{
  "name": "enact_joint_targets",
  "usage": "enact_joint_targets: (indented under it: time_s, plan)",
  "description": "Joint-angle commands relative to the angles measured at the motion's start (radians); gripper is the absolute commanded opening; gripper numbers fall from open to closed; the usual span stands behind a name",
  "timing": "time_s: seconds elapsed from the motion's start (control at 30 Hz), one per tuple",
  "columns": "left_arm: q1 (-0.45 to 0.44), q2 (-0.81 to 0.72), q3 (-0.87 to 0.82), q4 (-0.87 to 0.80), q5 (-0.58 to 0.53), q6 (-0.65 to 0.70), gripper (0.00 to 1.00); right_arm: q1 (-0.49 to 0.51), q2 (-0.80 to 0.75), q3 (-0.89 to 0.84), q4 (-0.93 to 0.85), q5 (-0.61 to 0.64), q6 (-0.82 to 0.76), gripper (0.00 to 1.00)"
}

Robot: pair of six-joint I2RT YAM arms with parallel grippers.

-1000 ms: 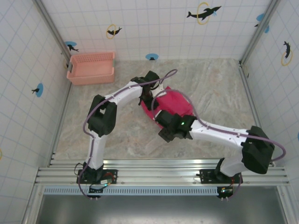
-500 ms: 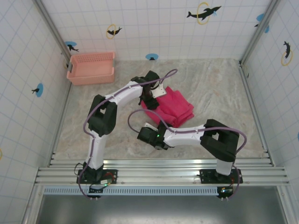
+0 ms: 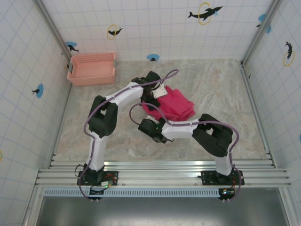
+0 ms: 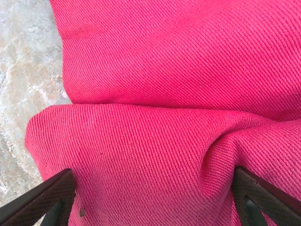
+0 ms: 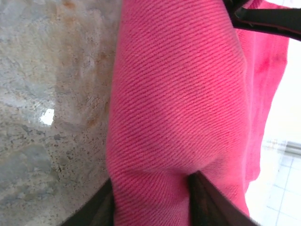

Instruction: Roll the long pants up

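The long pants [image 3: 173, 106] lie mid-table as a compact magenta bundle of folded layers. At the bundle's far-left end my left gripper [image 3: 153, 97] hangs open. In the left wrist view the left gripper [image 4: 150, 200] has its dark fingers [image 4: 47, 197] spread wide, and a thick fold of the pants [image 4: 155, 141] lies between them. My right gripper [image 3: 156, 117] is at the bundle's near-left edge. Seen from the right wrist, the right gripper [image 5: 150, 205] is shut on a rounded fold of the pants [image 5: 174, 103], with its fingers [image 5: 94, 212] pressing in from both sides.
A pale salmon mesh basket [image 3: 92, 68] stands at the far left against the tiled wall. The right arm's elbow [image 3: 214, 136] is folded near the front rail [image 3: 160, 176]. Bare marble tabletop [image 3: 221, 89] lies right of the bundle.
The right arm swung left and folded in. Its gripper went down at the bundle's near-left edge and closed on the cloth. The left arm stayed put.
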Motion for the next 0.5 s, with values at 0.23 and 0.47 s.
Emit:
enact_joint_targets:
  time_s: [0.23, 0.47]
  plan:
    - [0.005, -0.099, -0.014, -0.131, -0.165, -0.023, 0.97, -0.178, -0.176, -0.079, -0.064, -0.765, -0.018, 0.24]
    - [0.017, -0.227, -0.018, -0.147, -0.241, -0.08, 0.97, -0.357, -0.285, -0.114, -0.009, -1.224, 0.113, 0.24]
